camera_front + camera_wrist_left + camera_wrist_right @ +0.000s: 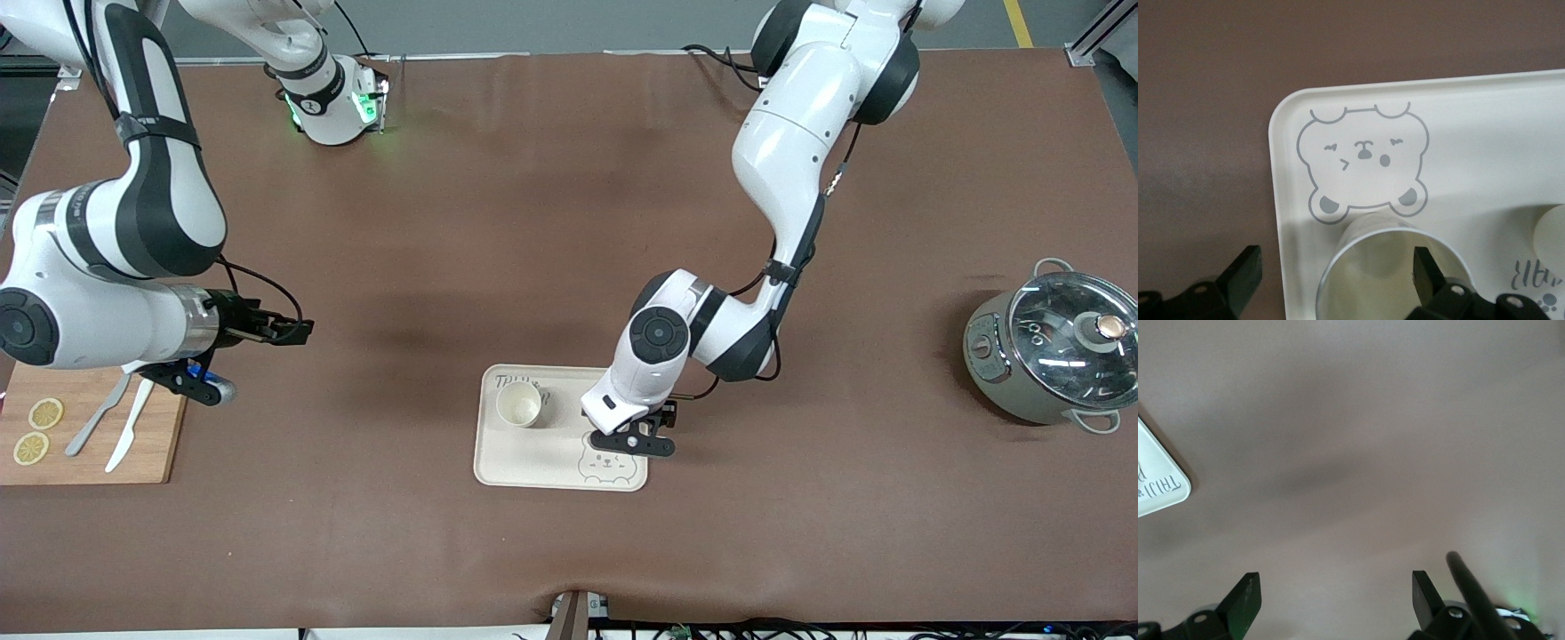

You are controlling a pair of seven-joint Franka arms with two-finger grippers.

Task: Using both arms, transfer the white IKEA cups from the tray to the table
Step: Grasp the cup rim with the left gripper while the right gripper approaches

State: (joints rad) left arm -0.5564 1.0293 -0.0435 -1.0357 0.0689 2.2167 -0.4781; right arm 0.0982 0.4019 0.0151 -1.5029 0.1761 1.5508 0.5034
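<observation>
Two cups are in play, and each view tells only part of it. From the front, one white cup [519, 404] stands upright on the bear tray [533, 458], in the corner nearer the robots and toward the right arm's end, right by some grey lettering on the tray that cannot be read. The second cup [1388, 273] shows only in the left wrist view: it sits on the tray just beside the printed bear face [1363, 163], and the left arm's wrist hides it from the front camera.

Over that corner of the tray hangs the left gripper [633, 440], and the wrist view settles its state: jaws spread wide, one finger outside the cup's wall and one over its mouth, neither pressing on it, so the cup stands on its own. The first cup's rim [1551, 237] peeks in at the edge of that same view, next to a scrap of grey script and a paw print.

Away at the right arm's end, the right gripper [200, 382] waits just beyond the edge of a wooden board [133, 449] carrying two lemon slices [37, 430] and white cutlery [116, 422]. Its own view shows jaws wide apart with nothing between them, bare brown counter [1371, 440] below, and a tray corner [1158, 487] with unreadable lettering.

Only the front view catches the lidded pot [1053, 351] at the left arm's end.
</observation>
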